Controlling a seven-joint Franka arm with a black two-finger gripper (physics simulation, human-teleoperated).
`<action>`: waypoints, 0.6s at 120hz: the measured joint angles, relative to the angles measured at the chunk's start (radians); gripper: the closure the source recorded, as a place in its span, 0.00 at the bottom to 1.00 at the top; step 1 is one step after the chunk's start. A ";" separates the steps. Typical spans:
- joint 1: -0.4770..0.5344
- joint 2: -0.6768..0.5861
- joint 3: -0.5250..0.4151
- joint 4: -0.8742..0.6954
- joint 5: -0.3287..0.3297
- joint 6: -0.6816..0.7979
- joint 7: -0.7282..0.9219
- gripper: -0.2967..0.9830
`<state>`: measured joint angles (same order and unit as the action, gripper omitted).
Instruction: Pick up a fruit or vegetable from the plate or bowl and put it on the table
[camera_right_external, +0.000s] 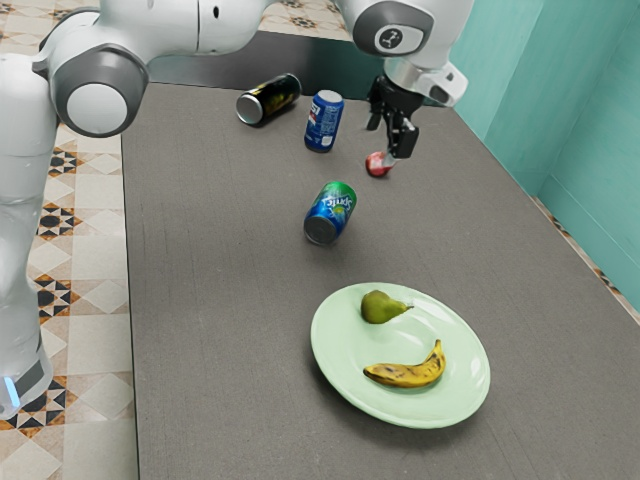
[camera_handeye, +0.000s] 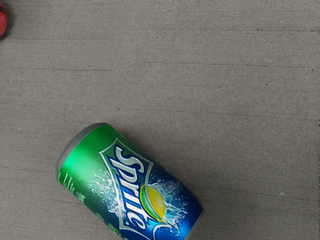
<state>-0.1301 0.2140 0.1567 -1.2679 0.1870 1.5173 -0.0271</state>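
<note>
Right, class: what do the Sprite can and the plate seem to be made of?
The Sprite can looks like printed metal, glossy: its green side shines and its end is bare grey. The plate looks like glazed ceramic, though glossy plastic is possible: smooth, pale green, with soft highlights.

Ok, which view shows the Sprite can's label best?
The wrist view: the Sprite can is close up there, its lettering large, though the view's edge cuts part off. The exterior view has the whole can, smaller, lying on the table.
</note>
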 joint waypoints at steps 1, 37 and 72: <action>0.000 0.000 0.000 0.000 0.000 0.001 0.000 0.23; -0.050 -0.003 -0.012 -0.002 -0.035 0.018 -0.009 0.23; -0.124 -0.006 -0.012 -0.013 -0.109 -0.067 -0.098 0.23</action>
<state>-0.2541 0.2083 0.1443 -1.2805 0.0783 1.4504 -0.1251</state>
